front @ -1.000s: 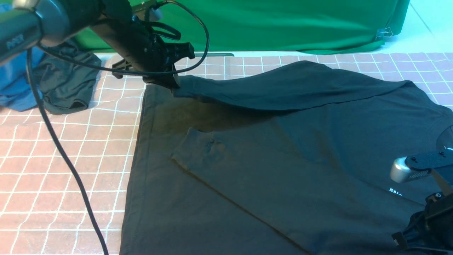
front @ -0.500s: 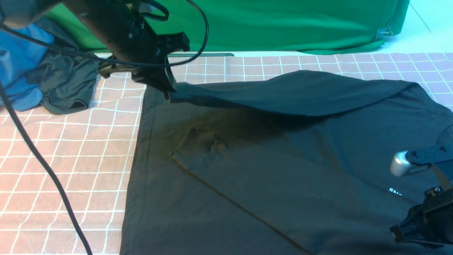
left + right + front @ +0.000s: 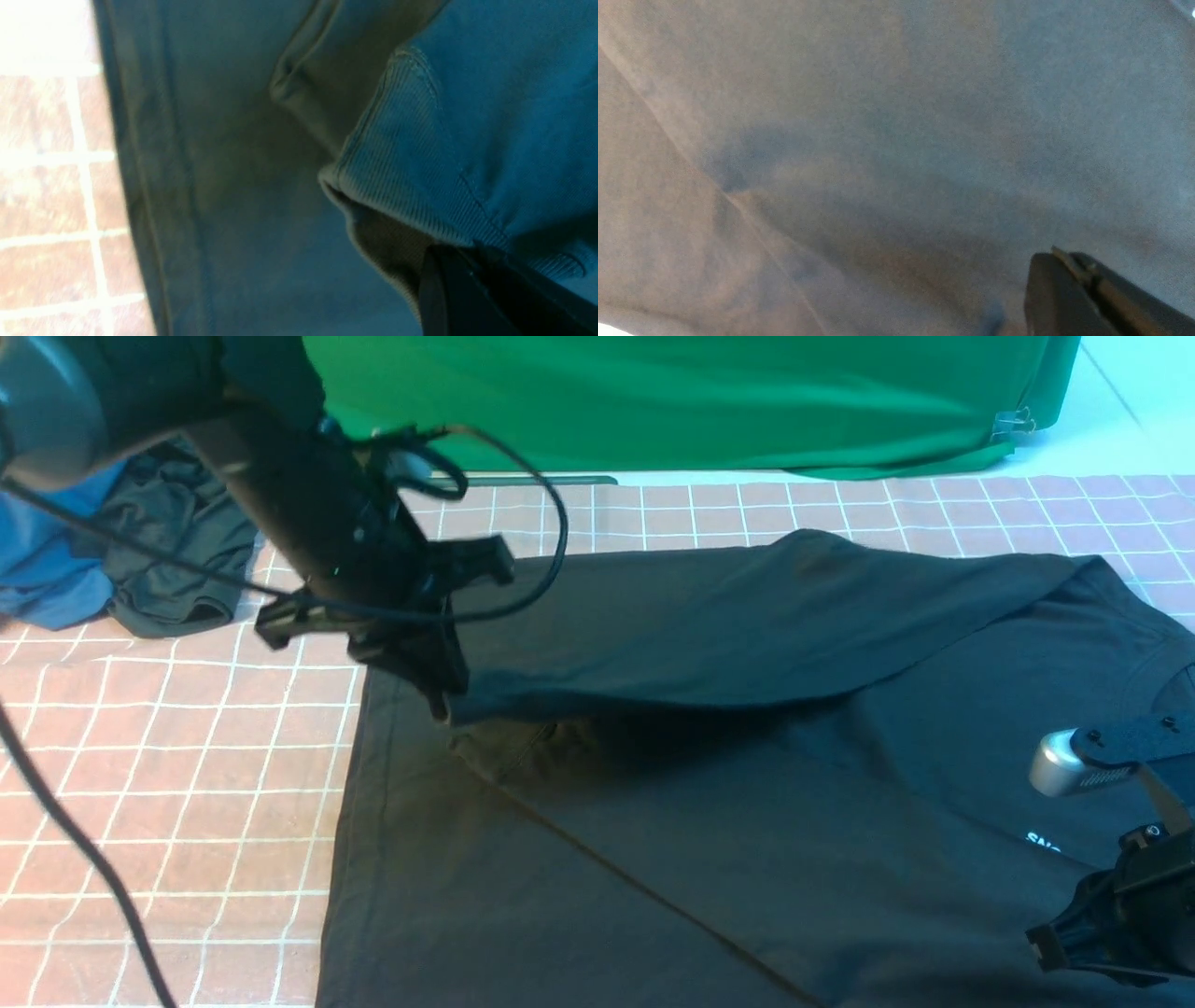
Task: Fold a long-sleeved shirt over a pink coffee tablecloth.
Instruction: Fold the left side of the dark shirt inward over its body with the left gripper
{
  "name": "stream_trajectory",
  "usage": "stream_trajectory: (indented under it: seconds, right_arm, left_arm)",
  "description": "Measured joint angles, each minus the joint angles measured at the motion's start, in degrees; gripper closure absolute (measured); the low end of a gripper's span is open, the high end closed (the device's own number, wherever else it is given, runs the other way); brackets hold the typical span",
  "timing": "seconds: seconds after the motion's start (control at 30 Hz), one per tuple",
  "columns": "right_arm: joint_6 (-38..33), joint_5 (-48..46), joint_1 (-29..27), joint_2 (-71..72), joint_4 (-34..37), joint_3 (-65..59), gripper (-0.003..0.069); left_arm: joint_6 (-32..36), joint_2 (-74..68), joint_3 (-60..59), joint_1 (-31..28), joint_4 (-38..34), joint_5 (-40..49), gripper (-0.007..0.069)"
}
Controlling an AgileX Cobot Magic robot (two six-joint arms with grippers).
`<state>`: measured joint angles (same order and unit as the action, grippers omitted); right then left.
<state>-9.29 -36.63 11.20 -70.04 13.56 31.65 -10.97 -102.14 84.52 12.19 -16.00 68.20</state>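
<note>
Black long-sleeved shirt (image 3: 747, 877) lies flat on pink coffee tablecloth (image 3: 168, 756), white print toward right edge. Left gripper (image 3: 441, 707), jaws clamped on ribbed sleeve cuff (image 3: 411, 186), now nearer camera than one second ago: sleeve drawn from shirt's far edge across body, cuff just above second cuff (image 3: 504, 747). Right gripper (image 3: 1050, 943), jaws closed, over shirt near print; position nearly unchanged.
</note>
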Motion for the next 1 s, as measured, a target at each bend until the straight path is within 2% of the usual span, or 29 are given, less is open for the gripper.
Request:
stream_trajectory:
  seconds: [0.83, 0.93, 1.0]
  right_arm:
    - [-0.1, 1.1, 0.0, 0.0, 0.0, 0.0, 0.0622]
    - [0.0, 1.1, 0.0, 0.0, 0.0, 0.0, 0.0622]
    - [0.0, 1.2, 0.0, 0.0, 0.0, 0.0, 0.062]
  left_arm:
    - [-1.8, 1.5, -12.7, 0.0, 0.0, -5.9, 0.0594]
    - [-1.8, 1.5, -12.9, 0.0, -0.4, -5.9, 0.0585]
    - [-1.8, 1.5, -12.9, 0.0, -0.5, -5.8, 0.0553]
